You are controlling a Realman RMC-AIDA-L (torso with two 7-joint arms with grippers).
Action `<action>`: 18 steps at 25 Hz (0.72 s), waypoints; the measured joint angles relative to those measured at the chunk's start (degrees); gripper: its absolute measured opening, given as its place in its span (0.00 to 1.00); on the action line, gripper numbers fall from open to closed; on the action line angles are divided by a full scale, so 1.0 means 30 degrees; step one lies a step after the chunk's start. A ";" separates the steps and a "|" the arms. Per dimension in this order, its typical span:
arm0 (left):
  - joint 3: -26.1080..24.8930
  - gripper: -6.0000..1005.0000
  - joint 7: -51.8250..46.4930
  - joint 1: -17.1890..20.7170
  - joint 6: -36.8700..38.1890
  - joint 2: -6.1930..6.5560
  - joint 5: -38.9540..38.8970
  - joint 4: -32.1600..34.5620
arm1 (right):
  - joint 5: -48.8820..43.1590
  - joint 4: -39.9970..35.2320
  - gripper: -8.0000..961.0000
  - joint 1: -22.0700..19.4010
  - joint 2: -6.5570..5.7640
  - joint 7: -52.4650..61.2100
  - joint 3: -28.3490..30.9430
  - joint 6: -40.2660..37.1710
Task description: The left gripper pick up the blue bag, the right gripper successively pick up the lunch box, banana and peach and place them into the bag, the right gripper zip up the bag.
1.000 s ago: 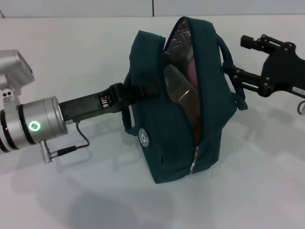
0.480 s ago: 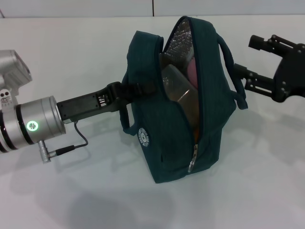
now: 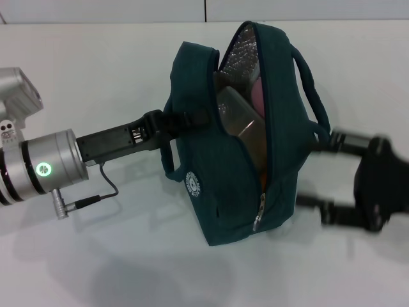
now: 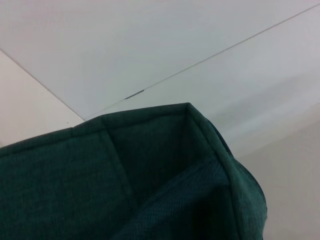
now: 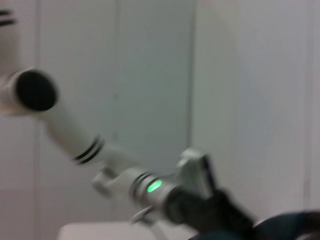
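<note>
The blue bag (image 3: 239,137) stands upright on the white counter (image 3: 115,77), its zip undone along the top, silver lining showing. Inside, the lunch box (image 3: 238,115) leans against something pink, likely the peach (image 3: 257,96). The left claw (image 3: 185,119) reaches in from the left and is clenched on the bag's near handle, holding it up. The right claw (image 3: 313,173), blurred, sits low beside the bag's right side, its two fingers spread wide, gripping nothing.
</note>
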 joint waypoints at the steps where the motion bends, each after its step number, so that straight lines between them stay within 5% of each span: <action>1: 0.0000 0.04 0.0001 -0.0001 0.0000 -0.0006 0.0000 0.0000 | -0.0449 0.0199 0.74 0.0029 0.0014 -0.0058 -0.0067 -0.0251; 9: 0.0036 0.05 0.0000 -0.0010 0.0000 -0.0008 -0.0132 0.0000 | -0.2563 0.3341 0.74 0.0775 0.0107 -0.0828 -0.0561 -0.0551; 18: 0.0109 0.05 0.0000 -0.0104 0.0000 -0.0022 -0.0147 -0.0001 | -0.0766 0.6100 0.74 0.2100 0.0237 -0.2049 -0.2542 0.1973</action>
